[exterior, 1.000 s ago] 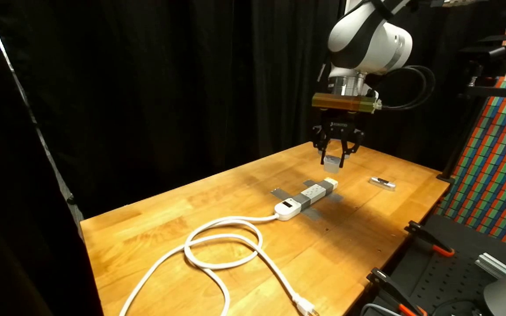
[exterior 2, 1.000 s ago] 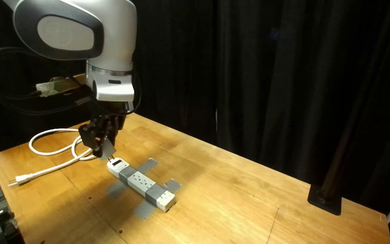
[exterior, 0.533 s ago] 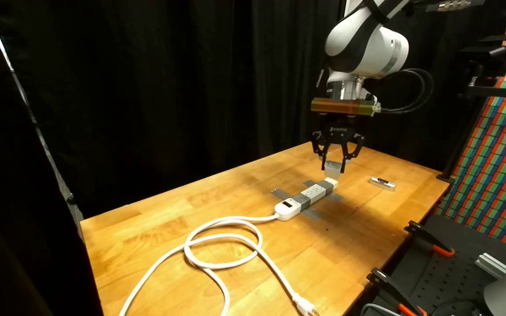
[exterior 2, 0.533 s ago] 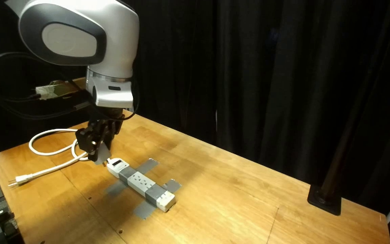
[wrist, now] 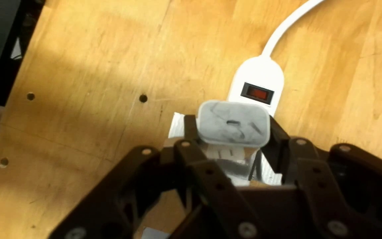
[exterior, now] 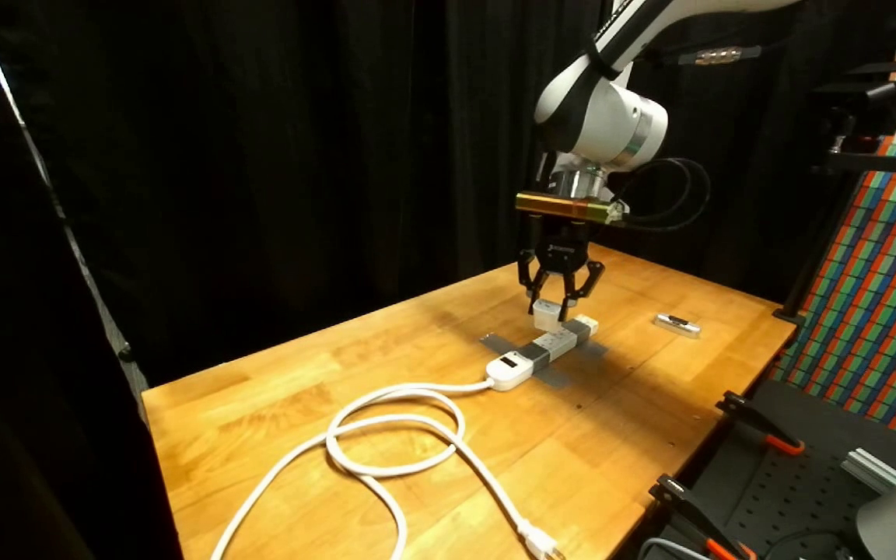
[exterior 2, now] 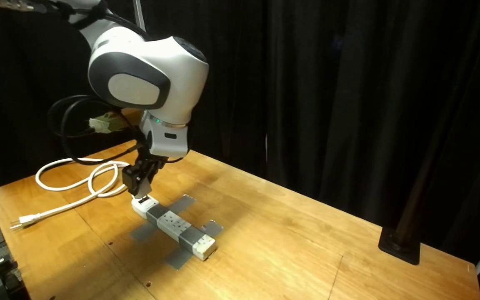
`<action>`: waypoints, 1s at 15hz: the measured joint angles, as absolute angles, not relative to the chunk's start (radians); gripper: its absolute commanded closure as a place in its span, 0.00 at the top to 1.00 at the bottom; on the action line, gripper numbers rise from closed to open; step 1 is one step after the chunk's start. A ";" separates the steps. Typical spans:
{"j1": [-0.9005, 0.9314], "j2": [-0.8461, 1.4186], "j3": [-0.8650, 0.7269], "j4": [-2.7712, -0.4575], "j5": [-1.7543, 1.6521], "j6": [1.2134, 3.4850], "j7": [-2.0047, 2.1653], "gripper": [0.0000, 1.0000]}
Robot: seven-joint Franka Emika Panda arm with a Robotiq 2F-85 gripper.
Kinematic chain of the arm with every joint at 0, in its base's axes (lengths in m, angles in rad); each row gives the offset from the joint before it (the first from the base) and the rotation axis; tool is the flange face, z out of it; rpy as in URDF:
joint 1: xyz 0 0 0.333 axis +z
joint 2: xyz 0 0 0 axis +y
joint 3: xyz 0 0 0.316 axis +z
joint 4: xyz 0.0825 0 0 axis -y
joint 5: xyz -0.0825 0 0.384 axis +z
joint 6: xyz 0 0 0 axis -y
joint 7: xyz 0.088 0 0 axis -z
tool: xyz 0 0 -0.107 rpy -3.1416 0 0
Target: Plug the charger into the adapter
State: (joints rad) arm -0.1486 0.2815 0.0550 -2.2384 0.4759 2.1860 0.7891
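Presently your pincer [exterior: 547,313] grips the charger [wrist: 233,124] at a tilt; if pressed so, it may jam on the adapter [exterior 2: 174,223].

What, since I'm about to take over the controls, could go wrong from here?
The charger appears tilted in an exterior view, so it might jam or twist in the end effector. In the wrist view it hides part of the adapter, so alignment could be misjudged. Grey tape runs across the adapter; a hard, off-centre push might still shift it.
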 measured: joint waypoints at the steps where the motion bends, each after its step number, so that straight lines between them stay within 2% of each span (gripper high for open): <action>1: -0.144 0.306 0.044 -2.213 0.492 2.185 0.783 0.23; 15: -0.151 0.531 -0.067 -1.996 0.509 2.031 0.782 0.23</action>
